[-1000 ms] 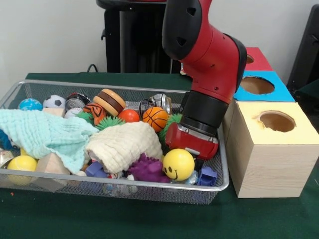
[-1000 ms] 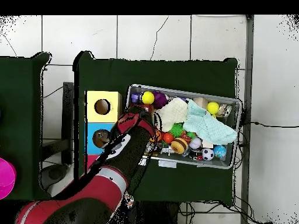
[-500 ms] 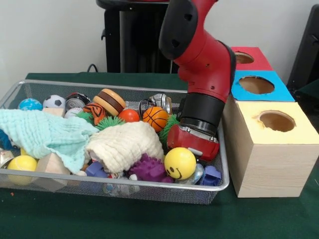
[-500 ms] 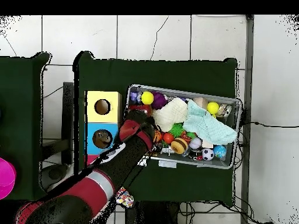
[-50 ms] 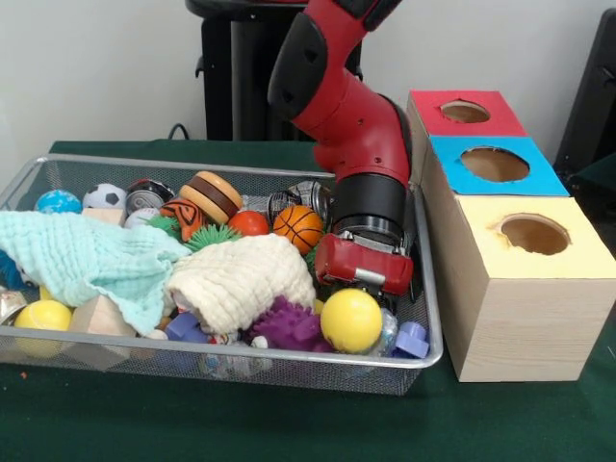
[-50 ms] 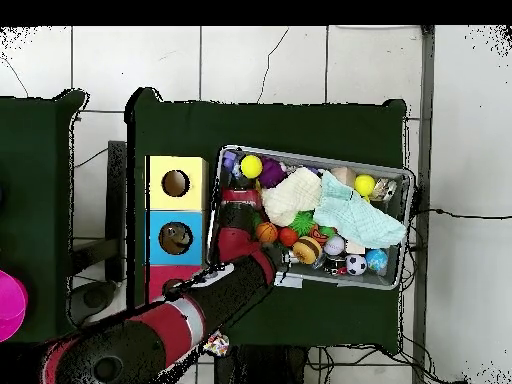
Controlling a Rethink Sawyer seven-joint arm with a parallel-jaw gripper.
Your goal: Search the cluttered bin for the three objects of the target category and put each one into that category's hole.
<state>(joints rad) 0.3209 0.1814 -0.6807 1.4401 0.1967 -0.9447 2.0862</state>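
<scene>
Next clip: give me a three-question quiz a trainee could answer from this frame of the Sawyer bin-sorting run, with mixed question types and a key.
1. True or false: the yellow ball lies in the wire bin at the end nearest the boxes.
2. Multiple choice: which box is nearest the camera in the front view? A) red box B) blue box C) yellow box
3. Fill in: the cream cloth lies beside a ____ cloth.

Key
1. True. It sits just below the gripper, by the bin's end wall.
2. C.
3. Mint green; the two touch near the middle of the bin.
</scene>
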